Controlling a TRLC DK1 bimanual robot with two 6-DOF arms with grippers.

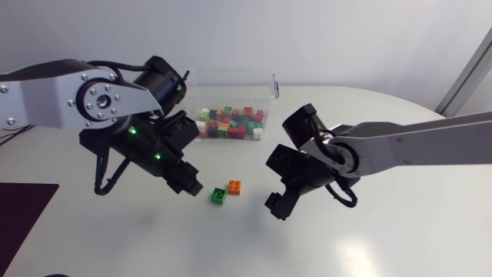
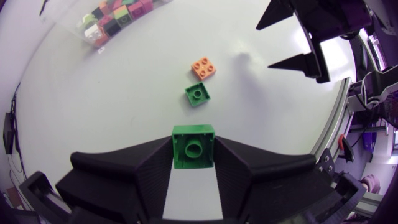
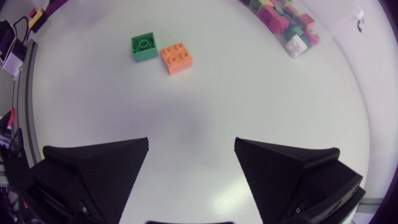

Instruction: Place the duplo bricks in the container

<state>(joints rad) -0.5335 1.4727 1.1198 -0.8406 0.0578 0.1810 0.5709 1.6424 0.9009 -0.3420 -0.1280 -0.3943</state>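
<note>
Head view: a clear plastic container [image 1: 231,86] of mixed bricks is seen beyond a small green brick [image 1: 218,196] and an orange four-stud brick [image 1: 234,186] on the table [image 1: 154,238]. Left wrist view: a green four-stud brick [image 2: 193,150] is clamped by the left gripper [image 2: 193,142]. Right wrist view: the right gripper [image 3: 191,143] is spread, empty. Carrying over the container's rim is judged next.

The left arm [image 1: 46,96] comes in from its side edge and bends down at the wrist, with the left tool [image 1: 187,183] angled low toward the middle. Both its fingers [image 2: 143,168] press a green brick [image 2: 193,146] from two sides (plainest in the left wrist view). The right arm [image 1: 430,142] stretches in opposite. The right tool [image 1: 278,206] tips downward, its fingers [image 3: 99,165] spread wide apart.
</note>
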